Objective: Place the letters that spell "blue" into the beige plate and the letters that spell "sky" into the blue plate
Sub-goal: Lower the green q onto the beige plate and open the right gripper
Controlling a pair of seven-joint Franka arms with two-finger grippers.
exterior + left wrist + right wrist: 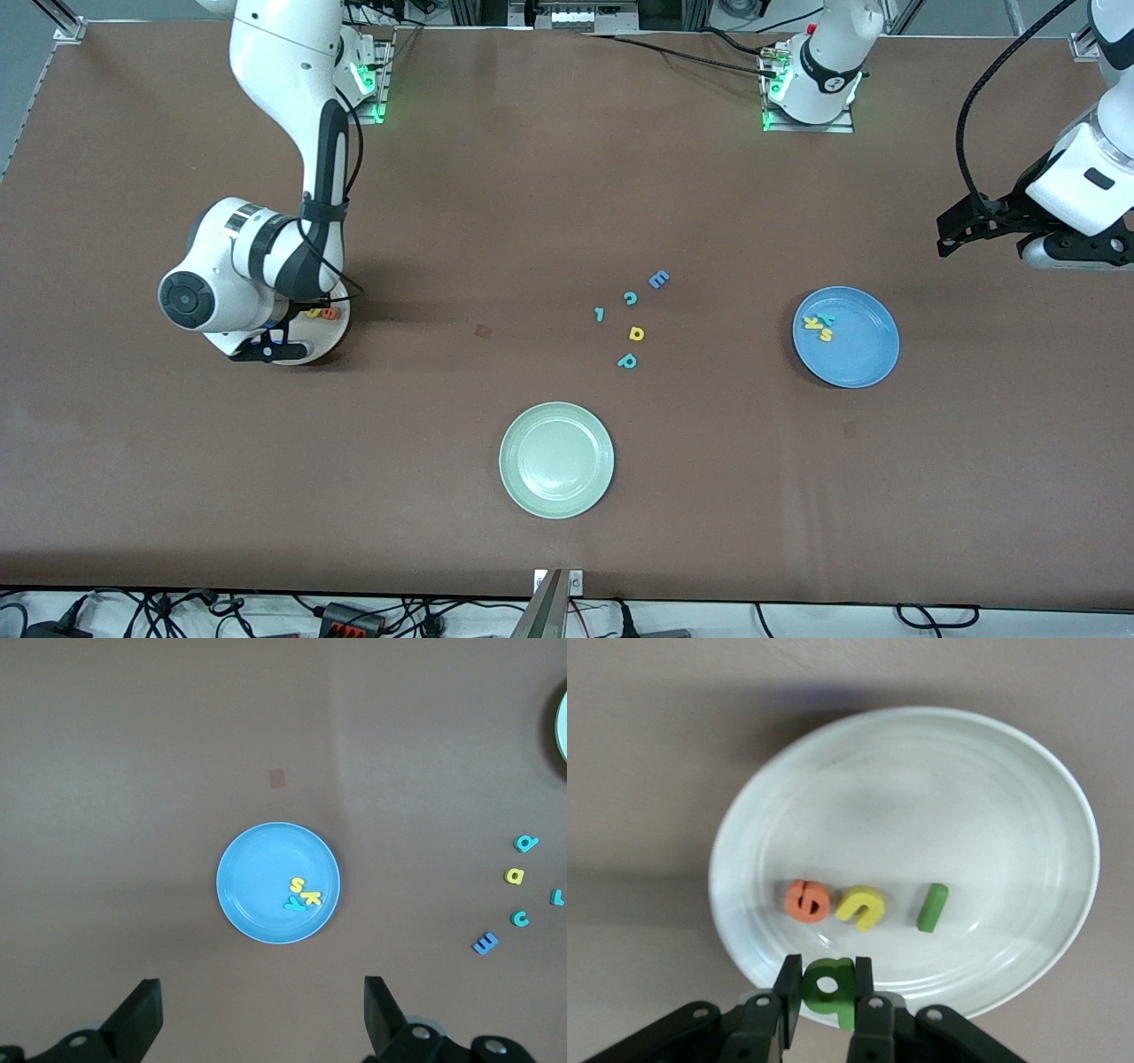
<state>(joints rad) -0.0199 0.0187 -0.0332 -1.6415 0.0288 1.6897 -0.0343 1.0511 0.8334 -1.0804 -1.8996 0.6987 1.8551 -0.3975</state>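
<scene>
Blue plate (855, 354), cream-beige plate (992, 797), pale green plate (556, 459), brown table (532, 177).

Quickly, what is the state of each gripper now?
Left gripper: open, empty, above the table beside the round blue plate.
Right gripper: closed on the green foam letter b, over the beige plate.

Open brown table (532, 195) lies between the beige plate (1010, 815) at the right arm's end and the loose letters (631, 319) mid-table. The right arm's wrist hangs low over that plate, blocking it from above. The blue plate (846, 337) and pale green plate (556, 459) stand uncovered, well apart.
</scene>
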